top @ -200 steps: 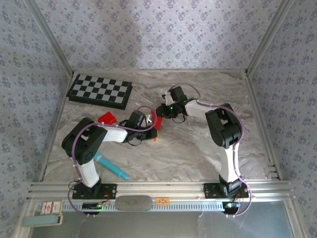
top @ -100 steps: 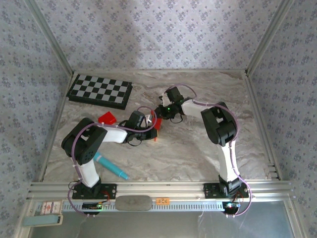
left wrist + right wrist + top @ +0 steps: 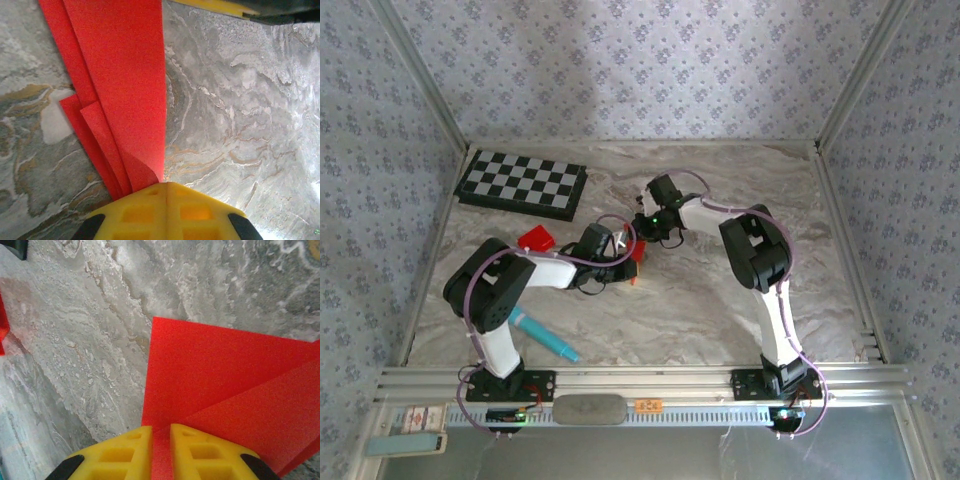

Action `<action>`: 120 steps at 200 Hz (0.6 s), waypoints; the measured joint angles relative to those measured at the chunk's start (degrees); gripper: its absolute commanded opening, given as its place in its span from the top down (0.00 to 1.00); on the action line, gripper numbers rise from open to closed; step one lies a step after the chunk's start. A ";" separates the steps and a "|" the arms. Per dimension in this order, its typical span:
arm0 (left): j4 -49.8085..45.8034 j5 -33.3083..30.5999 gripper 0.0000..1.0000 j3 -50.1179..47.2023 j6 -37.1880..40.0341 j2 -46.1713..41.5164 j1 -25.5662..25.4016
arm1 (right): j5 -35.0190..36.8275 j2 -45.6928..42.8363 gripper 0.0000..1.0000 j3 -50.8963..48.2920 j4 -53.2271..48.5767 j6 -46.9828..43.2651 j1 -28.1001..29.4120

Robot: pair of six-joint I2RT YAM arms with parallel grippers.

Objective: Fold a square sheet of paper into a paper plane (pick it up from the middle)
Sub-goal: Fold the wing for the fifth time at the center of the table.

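Note:
The square sheet of paper (image 3: 639,251) is bright red and folded into a narrow, layered, creased strip near the middle of the marble table. In the left wrist view the folded paper (image 3: 120,85) runs down into my left gripper (image 3: 167,186), whose yellow jaws are shut on its lower tip. In the right wrist view a creased corner of the paper (image 3: 220,370) lies between the fingers of my right gripper (image 3: 161,440), which is part open over it. From above, the left gripper (image 3: 626,258) and the right gripper (image 3: 644,230) meet at the paper from opposite sides.
A black-and-white chequered board (image 3: 521,184) lies at the back left. A small red scrap (image 3: 535,238) sits beside the left arm, and a teal pen (image 3: 546,336) lies near the left base. Patterned walls close in the table (image 3: 720,300) on three sides.
The right arm's elbow and wrist have shifted a little to the left. The left arm and the paper have stayed where they were. Both jaw openings are unchanged.

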 measured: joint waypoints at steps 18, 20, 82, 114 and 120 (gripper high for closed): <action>-1.55 -0.17 0.88 -0.09 -0.07 -1.57 0.33 | 1.29 0.22 0.83 0.94 -1.53 0.02 0.28; -1.75 -0.15 0.87 -0.09 -0.17 -1.81 0.37 | 1.49 0.22 0.83 1.03 -1.64 0.04 0.28; -0.50 -1.20 0.85 -0.07 -3.54 -5.68 1.68 | 5.88 -0.02 0.83 1.46 -3.10 2.99 1.14; -0.26 -1.38 0.87 1.18 -5.62 -2.93 1.88 | 8.13 -0.79 0.83 0.90 -3.54 5.70 1.16; -0.26 -1.31 0.87 1.55 -6.01 -2.27 1.88 | 8.44 -0.92 0.84 0.81 -3.61 6.10 1.16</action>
